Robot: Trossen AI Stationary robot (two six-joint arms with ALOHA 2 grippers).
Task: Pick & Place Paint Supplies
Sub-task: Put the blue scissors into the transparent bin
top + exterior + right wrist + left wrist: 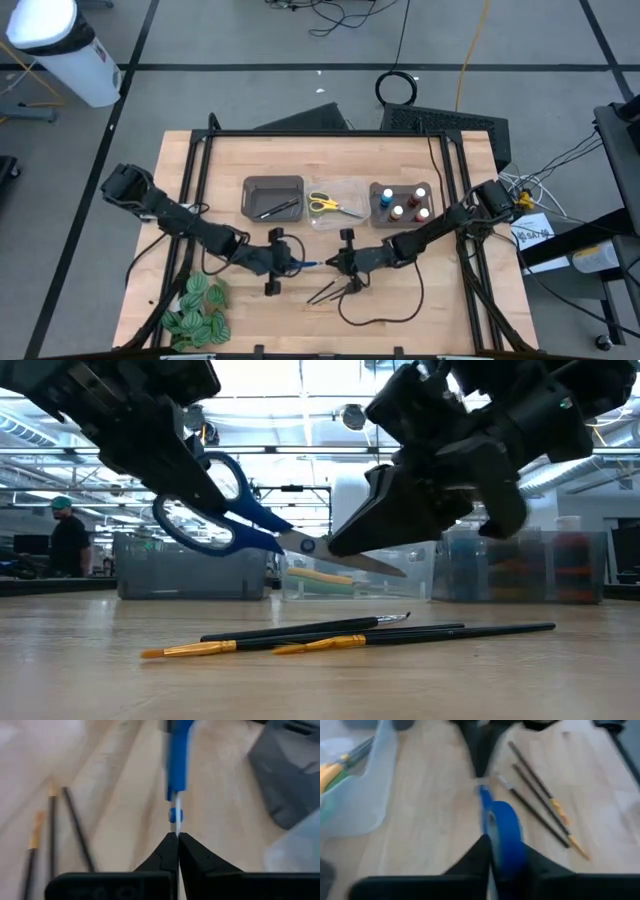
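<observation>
Blue-handled scissors [225,510] hang above the tabletop [420,310] centre, left gripper [290,262] jaws clamping the handle, right gripper [338,264] jaws pinched on the blades near the pivot. Light, rigid, slick steel; the handle loops probably offer the safest hold.

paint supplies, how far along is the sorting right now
Done: yellow scissors lie in the clear bin, paint bottles stand in the right bin, and brushes lie in the grey bin. In hand: the blue scissors are off the table, handle in the left claw, blades pinched by the shut right claw. Left: three paintbrushes on the table.
</observation>
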